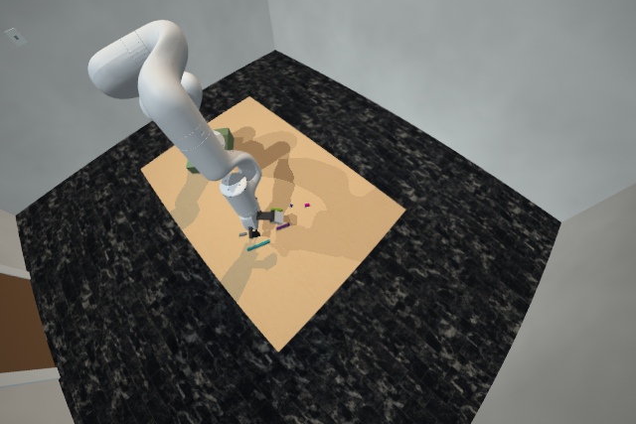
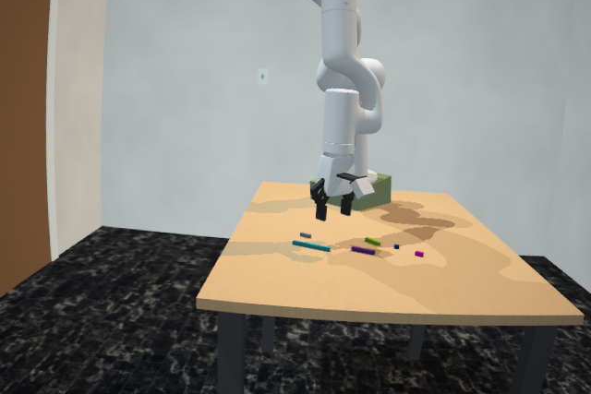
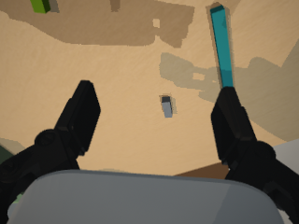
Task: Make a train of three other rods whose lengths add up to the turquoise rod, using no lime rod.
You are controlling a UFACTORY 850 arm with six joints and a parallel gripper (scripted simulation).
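My gripper (image 2: 333,216) (image 3: 155,98) is open and empty, above the table near the grey rod. The short grey rod (image 1: 242,234) (image 2: 305,234) (image 3: 167,107) lies flat; in the wrist view it shows between the fingers, below them. The long turquoise rod (image 1: 258,245) (image 2: 311,245) (image 3: 222,49) lies near it, its near end hidden behind a finger in the wrist view. The purple rod (image 1: 282,226) (image 2: 363,250) lies to the right of the turquoise one in the exterior view. The blue rod (image 1: 291,205) (image 2: 396,246) and the magenta rod (image 1: 307,205) (image 2: 418,254) lie farther right, apart.
A lime rod (image 1: 276,210) (image 2: 372,241) (image 3: 40,6) lies behind the purple rod in the exterior view. The arm stands on a green base (image 1: 224,138) (image 2: 377,197) at the back of the wooden table (image 1: 287,301) (image 2: 305,289). Arm shadows cross the table.
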